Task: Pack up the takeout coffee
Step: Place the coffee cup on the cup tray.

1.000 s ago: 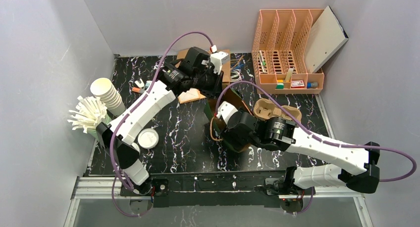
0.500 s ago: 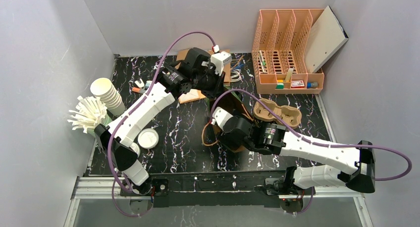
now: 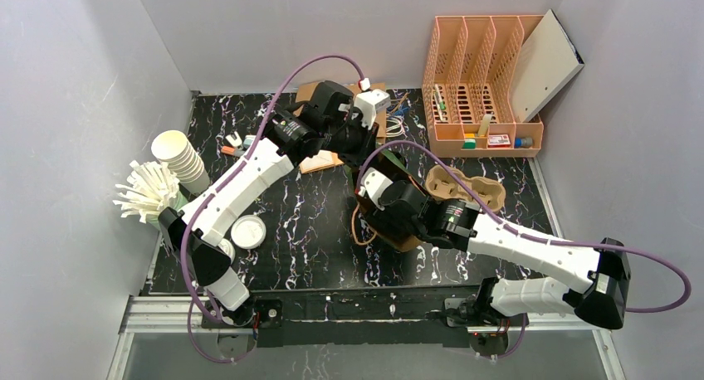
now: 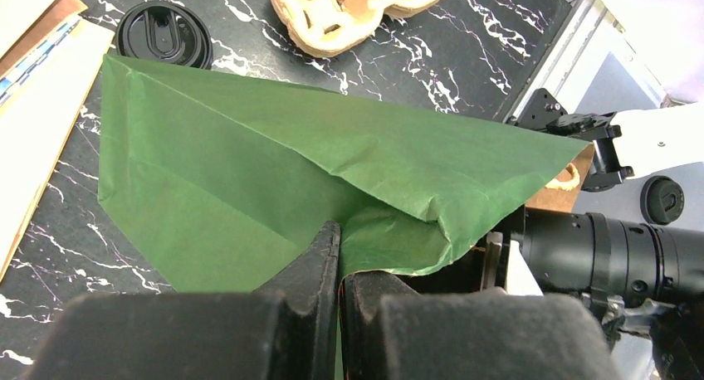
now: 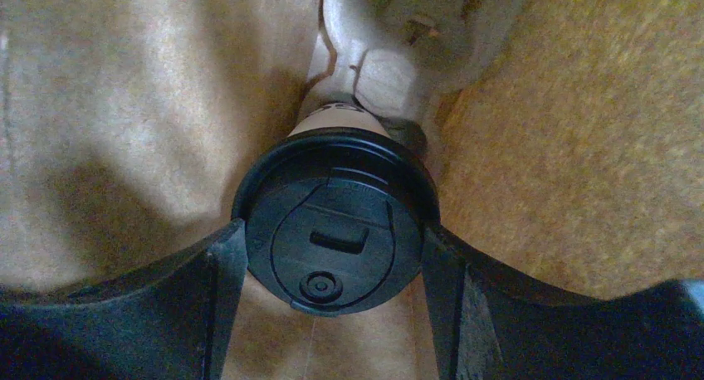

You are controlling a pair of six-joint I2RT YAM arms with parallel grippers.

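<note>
The right gripper [image 5: 330, 260] was down inside the brown paper bag [image 5: 108, 106], its two fingers [image 5: 217, 272] pressed against opposite sides of the coffee cup [image 5: 336, 222], grasping it at the rim of its black lid. The cup stood upright within the bag walls, its base towards a pale moulded pulp shape [image 5: 390, 56] deeper in the bag. The left gripper [image 4: 340, 251] was clenched on a fold of green paper [image 4: 249, 172] spread above the marbled table [image 4: 465, 56]. A loose black lid [image 4: 162, 36] lay just beside that paper's far corner, and an empty pulp cup carrier [image 4: 357, 2] sat near it.
</note>
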